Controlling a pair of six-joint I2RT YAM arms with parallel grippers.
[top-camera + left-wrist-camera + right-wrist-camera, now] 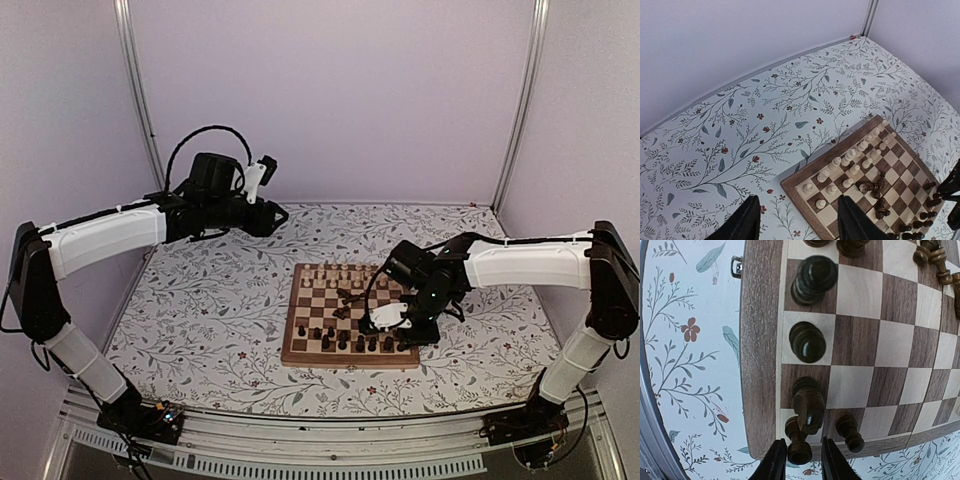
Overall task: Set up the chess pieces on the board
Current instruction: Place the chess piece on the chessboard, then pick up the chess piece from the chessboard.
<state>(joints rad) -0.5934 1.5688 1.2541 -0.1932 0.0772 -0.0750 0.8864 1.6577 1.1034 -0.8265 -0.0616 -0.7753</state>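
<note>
Right claw (803, 442) slightly open astride a dark rook (799, 454) by the board (759, 340) rim; left claw (797, 200) half-open, empty, over table (740, 125).

Worktop (220, 300) — white covering printed with grey-green leafy sprigs and small red flowers. Walls (330, 90) — plain pale lilac. Metal corner posts (139, 90). Aluminium rail (330, 437) along near edge.
</note>
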